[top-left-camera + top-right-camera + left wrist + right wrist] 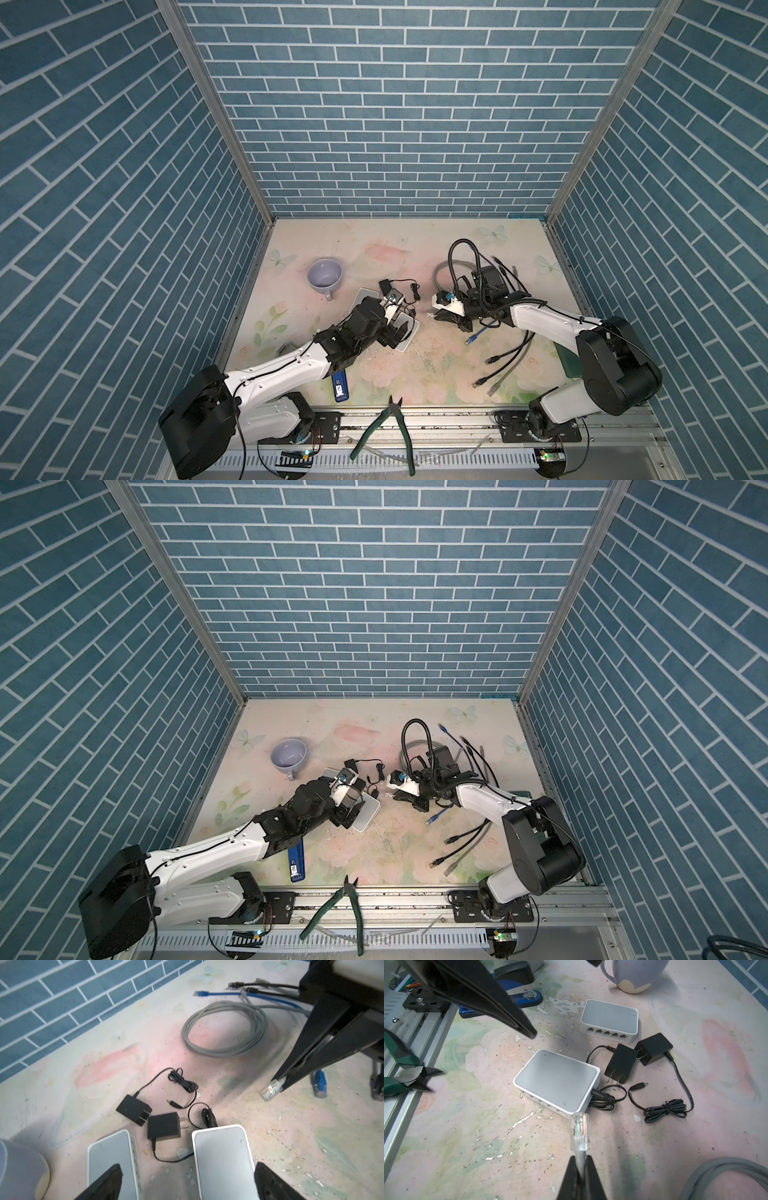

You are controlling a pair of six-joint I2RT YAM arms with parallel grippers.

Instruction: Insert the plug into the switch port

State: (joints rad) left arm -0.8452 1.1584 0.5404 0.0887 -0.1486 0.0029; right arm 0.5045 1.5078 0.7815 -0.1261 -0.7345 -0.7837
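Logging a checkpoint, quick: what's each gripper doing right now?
Left gripper: open, holding nothing.
Right gripper: shut on the gray cable just behind its plug.

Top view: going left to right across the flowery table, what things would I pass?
Lilac mug → black power adapter → white switch → coiled grey cable → loose black plug.

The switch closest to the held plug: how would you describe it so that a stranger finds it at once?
On the floral table, two white switches with grey tops lie near the lilac mug. The wanted switch is the one farther from the mug, just ahead of the clear plug in the jaws of the right gripper. Only it has a black power cord running into its side.
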